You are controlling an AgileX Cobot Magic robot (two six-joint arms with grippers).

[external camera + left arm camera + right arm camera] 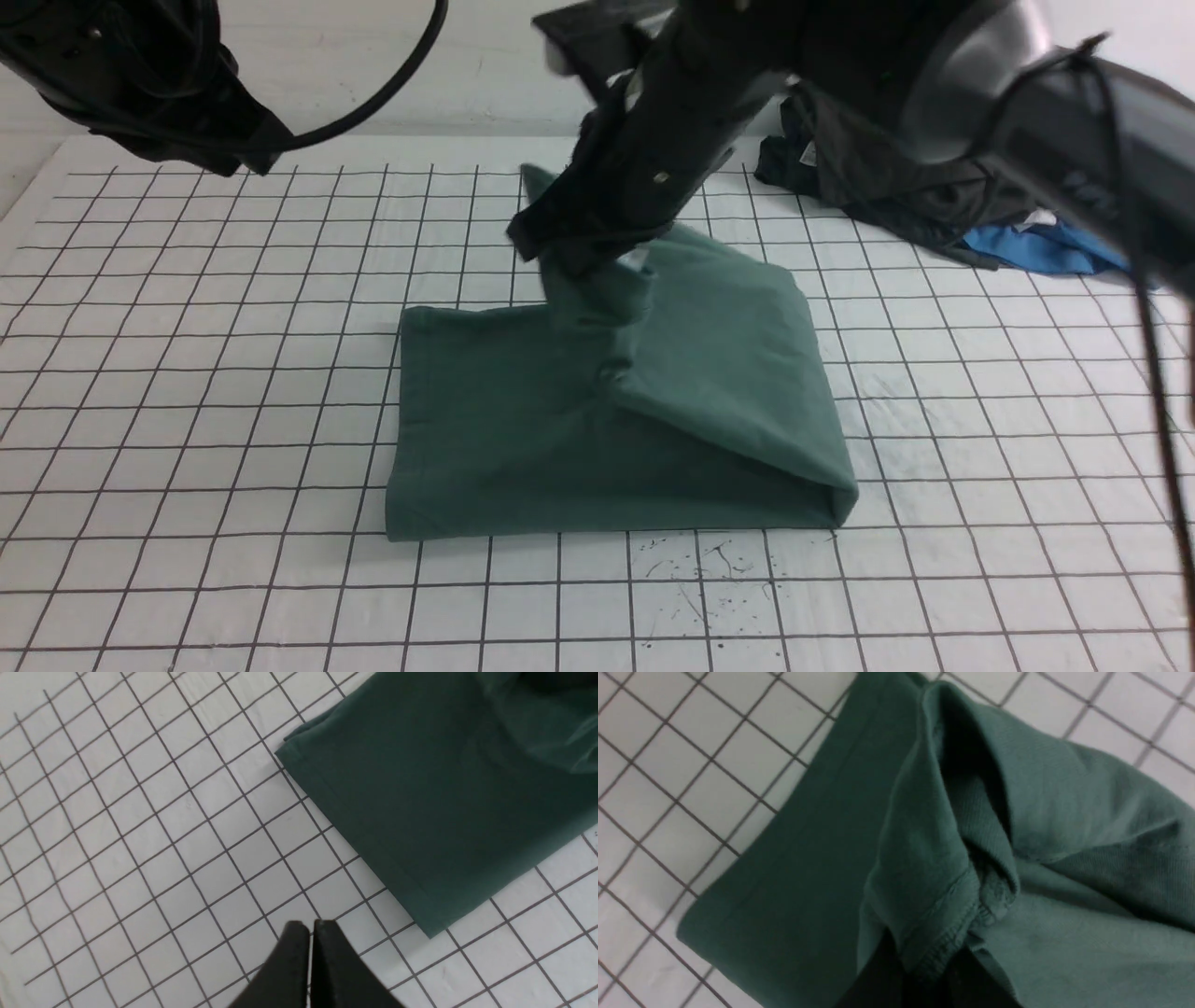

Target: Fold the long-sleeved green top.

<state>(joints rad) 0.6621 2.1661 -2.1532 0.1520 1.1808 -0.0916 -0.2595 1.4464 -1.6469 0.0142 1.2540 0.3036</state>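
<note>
The green long-sleeved top (653, 411) lies partly folded mid-counter (187, 373). One bunched edge is raised and pinched in the nearly closed right tool (922, 975). The left tool (311, 928), jaws pressed together and empty, hangs over bare counter toward the far left corner, apart from the cloth.
</note>
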